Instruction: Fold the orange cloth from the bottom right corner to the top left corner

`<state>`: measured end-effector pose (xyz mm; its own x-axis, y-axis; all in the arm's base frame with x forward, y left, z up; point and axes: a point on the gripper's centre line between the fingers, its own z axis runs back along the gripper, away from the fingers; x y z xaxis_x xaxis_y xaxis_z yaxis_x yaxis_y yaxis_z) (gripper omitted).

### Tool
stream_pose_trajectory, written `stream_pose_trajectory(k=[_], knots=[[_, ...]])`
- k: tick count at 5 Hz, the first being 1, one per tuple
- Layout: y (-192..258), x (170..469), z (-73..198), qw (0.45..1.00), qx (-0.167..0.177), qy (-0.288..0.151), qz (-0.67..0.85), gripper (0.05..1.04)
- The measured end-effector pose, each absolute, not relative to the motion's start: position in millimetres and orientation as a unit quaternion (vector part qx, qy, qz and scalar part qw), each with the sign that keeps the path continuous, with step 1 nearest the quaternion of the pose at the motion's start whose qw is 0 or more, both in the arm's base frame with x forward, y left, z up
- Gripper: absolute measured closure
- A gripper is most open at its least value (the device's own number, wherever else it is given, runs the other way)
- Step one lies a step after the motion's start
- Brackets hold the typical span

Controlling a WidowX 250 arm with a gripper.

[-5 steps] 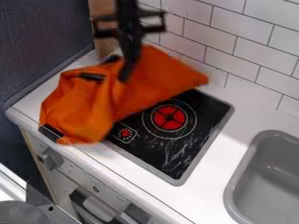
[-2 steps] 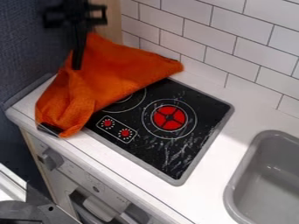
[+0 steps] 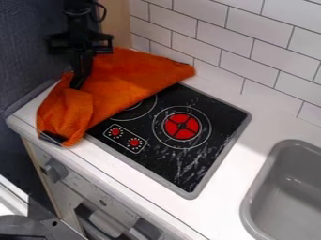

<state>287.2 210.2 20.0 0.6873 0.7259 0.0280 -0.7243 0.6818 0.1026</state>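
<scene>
Orange cloth: soft, matte, rumpled; lay over cnr. of flat, glossy blk. cooktop & wht. counter.
My gripper: at cloth; couldn't tell if wide/narrow.
Change: cloth had shifted twd. dark wall, baring 2nd dial.
Count: 1 cloth, 1 cooktop, 2 red dials, 1 gry. sink.

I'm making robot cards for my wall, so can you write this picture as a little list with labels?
Gripper: black, down at the cloth's left part
Cloth: orange, rumpled, partly over the stovetop
Stovetop: black, one red-centred ring uncovered
Sink: grey, at the right
Counter: white
Wall: white tiles
</scene>
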Motion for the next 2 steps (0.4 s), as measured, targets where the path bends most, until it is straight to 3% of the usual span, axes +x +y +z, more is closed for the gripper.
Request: stream_pose_trajectory(k=[1, 2], knots=[[206, 281, 35, 0.916, 0.054, -0.018, 0.396, 0.62], [203, 277, 60, 0.911, 0.057, -0.055, 0.404, 0.306]])
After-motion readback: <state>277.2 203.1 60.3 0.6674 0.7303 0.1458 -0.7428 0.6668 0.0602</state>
